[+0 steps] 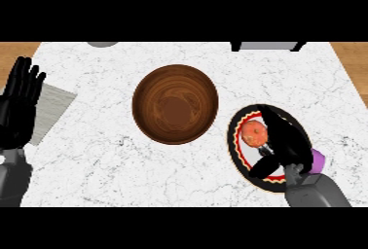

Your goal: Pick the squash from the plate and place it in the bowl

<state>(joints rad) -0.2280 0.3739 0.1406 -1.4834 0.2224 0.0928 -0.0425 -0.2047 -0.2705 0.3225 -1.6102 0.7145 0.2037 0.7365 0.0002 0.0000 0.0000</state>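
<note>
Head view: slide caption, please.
Right hand beside the squash on its plate, wooden bowl nearby, left hand resting open.

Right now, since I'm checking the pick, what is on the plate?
The squash lies at the left of the plate. The right hand reaches over the plate's right part beside the squash, so whatever lies beneath it cannot be seen.

The right hand (284,141) hides the right side of the plate (237,127) and one edge of the squash (251,132). A purple thing (318,159) peeks out behind the wrist, too hidden to name. The top edge cuts off a grey round thing (102,44) and a dark grey thing (267,46).
</note>
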